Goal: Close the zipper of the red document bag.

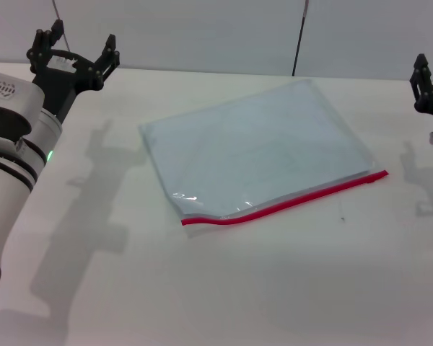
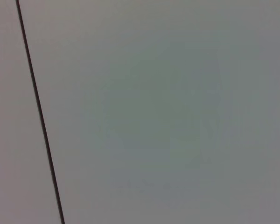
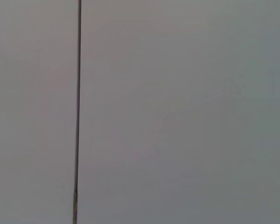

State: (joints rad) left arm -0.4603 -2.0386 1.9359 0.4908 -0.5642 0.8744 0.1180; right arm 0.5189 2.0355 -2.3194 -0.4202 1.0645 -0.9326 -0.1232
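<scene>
White matte tabletop, fills most of head view. Pale grey wall directly behind far edge. Thin dark vertical seam in wall, right of centre; fainter line toward left. Soft grey shadows on tabletop at left and right sides. Both wrist views: plain grey wall, one dark seam each.

White, black-banded left arm — green light, black pronged left tool.
</scene>
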